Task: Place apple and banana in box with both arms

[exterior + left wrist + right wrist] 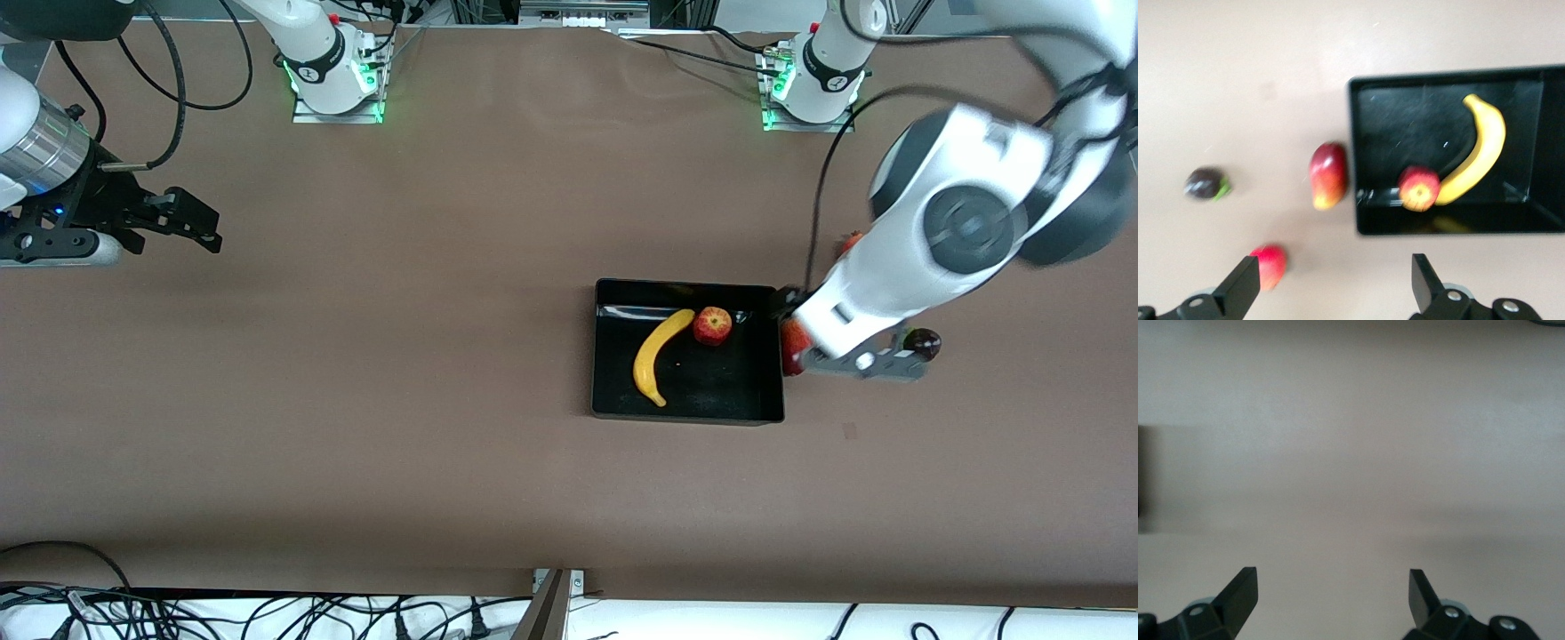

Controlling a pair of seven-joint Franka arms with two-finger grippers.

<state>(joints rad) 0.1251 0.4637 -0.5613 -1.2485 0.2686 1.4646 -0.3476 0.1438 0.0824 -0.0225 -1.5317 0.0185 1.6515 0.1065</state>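
Note:
The black box lies on the brown table, toward the left arm's end. The yellow banana and the red-and-yellow apple lie inside it, touching; the apple is next to the wall farther from the front camera. The left wrist view also shows the box, banana and apple. My left gripper is open and empty, up over the bare table beside the box's corner; the arm mostly hides it in the front view. My right gripper is open and empty, waiting over the table at the right arm's end.
Three loose fruits lie outside the box at the left arm's end: a red-and-yellow mango-like fruit against the box wall, a dark eggplant, and a red fruit.

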